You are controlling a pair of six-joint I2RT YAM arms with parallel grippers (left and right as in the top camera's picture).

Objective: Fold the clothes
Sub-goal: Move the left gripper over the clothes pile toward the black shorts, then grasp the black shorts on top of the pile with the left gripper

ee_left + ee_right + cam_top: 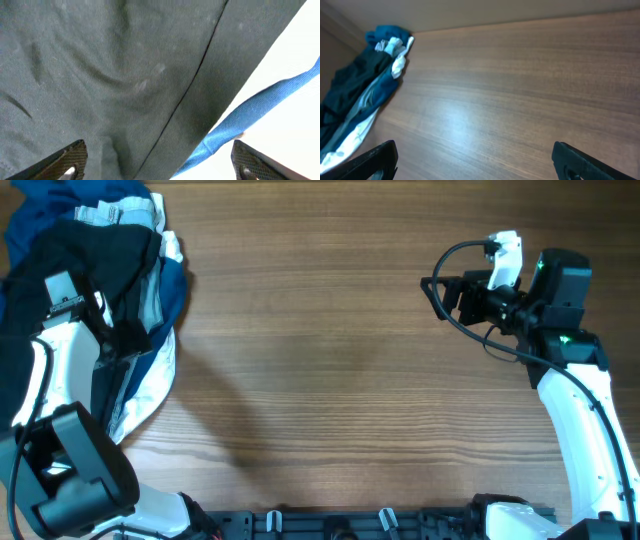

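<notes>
The black shorts [110, 265] lie crumpled on top of a clothes pile at the table's far left. My left gripper [118, 330] is over that pile, right above the black fabric. In the left wrist view its fingers are spread wide, and the black shorts [115, 65] fill the space between them with a seam running down. The shorts also show in the right wrist view [355, 80]. My right gripper [440, 290] is open and empty above bare wood at the right, far from the pile.
Under and beside the shorts lie a dark blue garment [60, 205] and a white and pale piece [150, 385]. A blue strip [260, 107] crosses white fabric in the left wrist view. The wooden table [330, 370] stretches between the arms.
</notes>
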